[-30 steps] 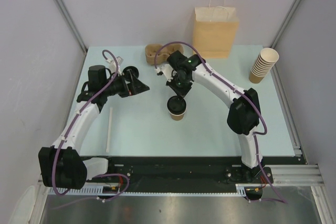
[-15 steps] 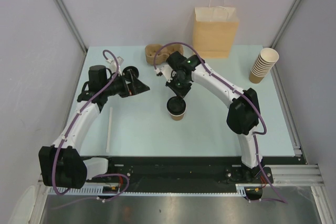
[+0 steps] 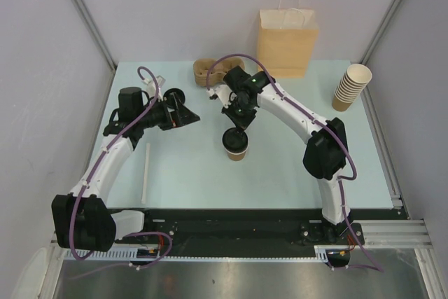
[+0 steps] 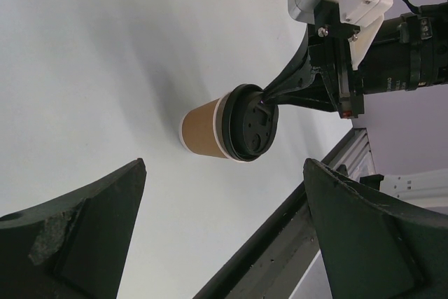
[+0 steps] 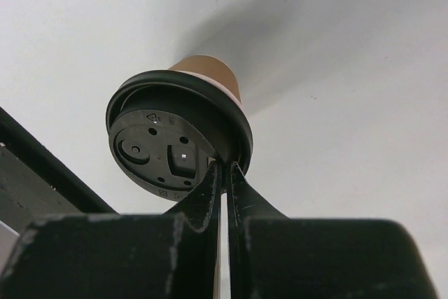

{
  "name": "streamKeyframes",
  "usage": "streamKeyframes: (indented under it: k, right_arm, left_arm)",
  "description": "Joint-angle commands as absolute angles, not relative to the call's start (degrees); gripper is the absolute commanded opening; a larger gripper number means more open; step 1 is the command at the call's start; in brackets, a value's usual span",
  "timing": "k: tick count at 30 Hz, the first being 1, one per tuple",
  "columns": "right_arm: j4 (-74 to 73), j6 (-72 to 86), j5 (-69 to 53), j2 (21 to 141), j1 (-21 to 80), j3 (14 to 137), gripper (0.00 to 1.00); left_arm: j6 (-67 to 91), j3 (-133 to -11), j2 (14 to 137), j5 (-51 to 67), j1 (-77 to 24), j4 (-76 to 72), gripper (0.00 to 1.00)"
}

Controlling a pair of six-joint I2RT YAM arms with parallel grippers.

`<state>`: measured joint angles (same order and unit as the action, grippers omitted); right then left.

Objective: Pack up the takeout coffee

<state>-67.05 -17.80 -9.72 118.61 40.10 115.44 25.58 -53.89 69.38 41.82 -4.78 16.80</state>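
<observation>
On the surface (image 3: 294, 166), centre: cup (image 3: 236, 150) upright, lid (image 5: 171, 145) on. Right hand (image 5: 225, 169) directly above, closed, tips pinching lid's rim. Left hand (image 3: 189, 117) wide, empty, farther off.

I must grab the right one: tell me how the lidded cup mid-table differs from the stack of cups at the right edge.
The lidded cup is one cup closed by a black lid; the stack of cups is many nested, the top one open. The lidded cup looks darker brown; the stack of cups paler. Both are paper cups standing upright.
</observation>
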Motion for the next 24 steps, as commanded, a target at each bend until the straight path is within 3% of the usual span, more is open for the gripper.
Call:
streamKeyframes:
  k: [1,24]
  right_arm:
    - [-68.47,-17.93,-11.25,114.87,39.82,115.14,0.00]
    - [-69.17,-17.40,-11.51,118.91,39.38,116.63,0.00]
  left_arm:
    - [25.93,-54.58,69.70,42.89,-5.27,14.94,1.00]
    - [25.40,-55.02,70.22,42.98,-5.62,15.38,1.00]
